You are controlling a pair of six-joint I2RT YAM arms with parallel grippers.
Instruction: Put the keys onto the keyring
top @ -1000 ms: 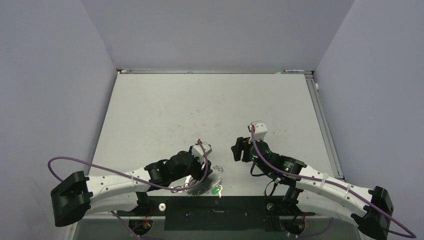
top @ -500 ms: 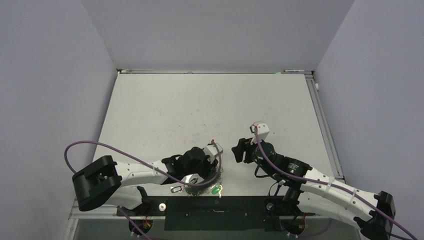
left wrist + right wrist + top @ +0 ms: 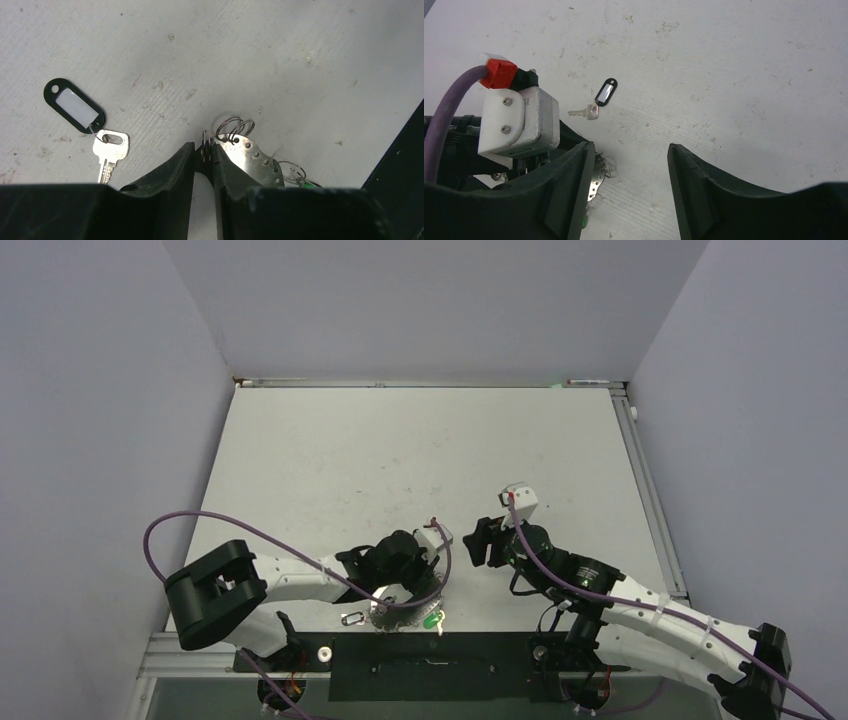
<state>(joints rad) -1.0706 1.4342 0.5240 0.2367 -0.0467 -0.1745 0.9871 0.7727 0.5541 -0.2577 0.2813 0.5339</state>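
My left hand [image 3: 204, 150] sits low over the worktop [image 3: 310, 55], its fingers pressed almost together and pinching a thin metal sliver [image 3: 205, 137] that stands on edge at the tips. I cannot tell whether the sliver is a key or part of the keyring. The keyring [image 3: 247, 152], a holed silver plate with wire loops, lies just right of that hand and touches the right finger, so I judge I am steadying it for threading. A silver key [image 3: 111, 150] with a black tag [image 3: 75, 105] lies flat to the left of the hand, apart from the fingers and not yet on the ring. My right hand [image 3: 629, 146] hangs spread and empty, with that key beyond its fingertips, probably placed to fetch it.
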